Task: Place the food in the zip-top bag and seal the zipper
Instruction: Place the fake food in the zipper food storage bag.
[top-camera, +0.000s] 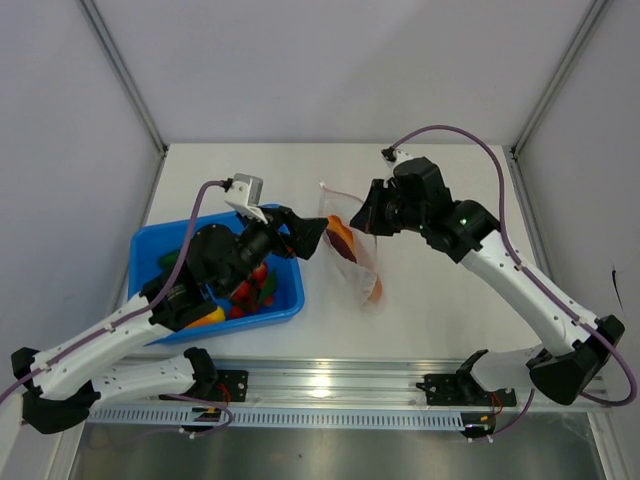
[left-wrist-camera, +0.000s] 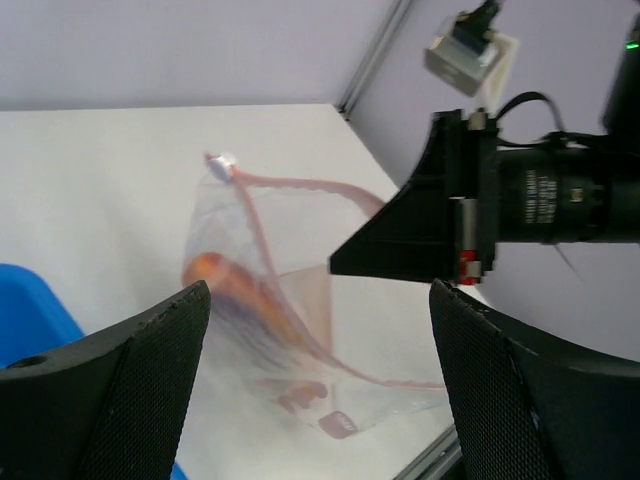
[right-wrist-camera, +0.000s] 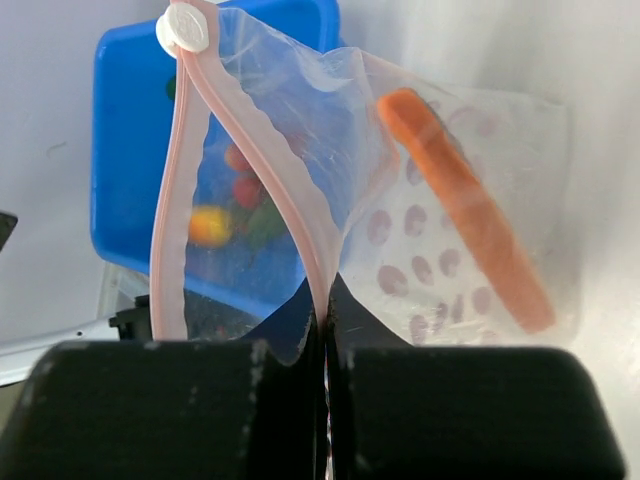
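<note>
The clear zip-top bag (top-camera: 352, 258) hangs open in the middle of the table, held up by its mouth. An orange-red wedge slice (top-camera: 343, 238) lies inside it, also seen in the right wrist view (right-wrist-camera: 465, 215) and the left wrist view (left-wrist-camera: 212, 270). My right gripper (top-camera: 363, 222) is shut on the pinkish-red zipper strip (right-wrist-camera: 318, 262) at the bag's mouth edge. My left gripper (top-camera: 312, 238) is open and empty, just left of the bag mouth, its fingers (left-wrist-camera: 150, 370) either side of the bag (left-wrist-camera: 290, 330). Red cherry tomatoes (top-camera: 256, 284), a yellow-orange piece (top-camera: 208, 318) and a green piece (top-camera: 170, 258) lie in the tray.
The blue plastic tray (top-camera: 150, 245) sits at the left under my left arm, and shows behind the bag in the right wrist view (right-wrist-camera: 125, 150). A metal rail (top-camera: 330, 385) runs along the near table edge. Grey walls enclose the table.
</note>
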